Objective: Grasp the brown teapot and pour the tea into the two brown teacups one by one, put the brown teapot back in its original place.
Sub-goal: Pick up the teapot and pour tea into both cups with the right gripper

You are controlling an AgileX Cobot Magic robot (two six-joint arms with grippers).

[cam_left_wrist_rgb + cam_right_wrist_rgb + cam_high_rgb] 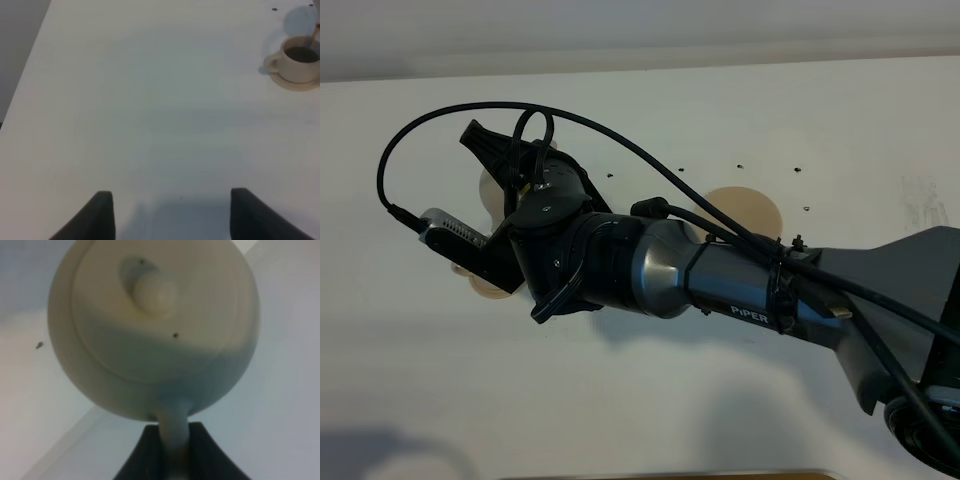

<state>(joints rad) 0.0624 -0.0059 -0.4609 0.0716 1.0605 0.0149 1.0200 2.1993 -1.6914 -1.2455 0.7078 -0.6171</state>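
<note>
white tabletop (650, 400) fills every view, with a pale wall strip along its far edge.

the right gripper (174, 450) is closed tight on the loop handle of the brown teapot (150, 325); in the right wrist view the handle runs down between its two dark fingers (145, 452), and the pot's body and knobbed lid sit just beyond the fingertips, tipped so the lid faces the camera. from the high camera this arm reaches across the middle and hides the pot and most of what is beneath it.

one brown teacup (298, 59) shows in the left wrist view, well ahead of the left gripper (170, 215), and holds dark liquid, with a thin brownish streak at its rim, so pouring into it looks well underway. a sliver of tan under the right arm (488, 285) may be the other cup or its saucer; whether it is filled i cannot tell.

the wide saucer (750, 210), the original place, lies bare behind the right fingers, so the return is not yet done.

the left gripper's fingers (102, 217) stand wide apart over bare table, holding nothing.
</note>
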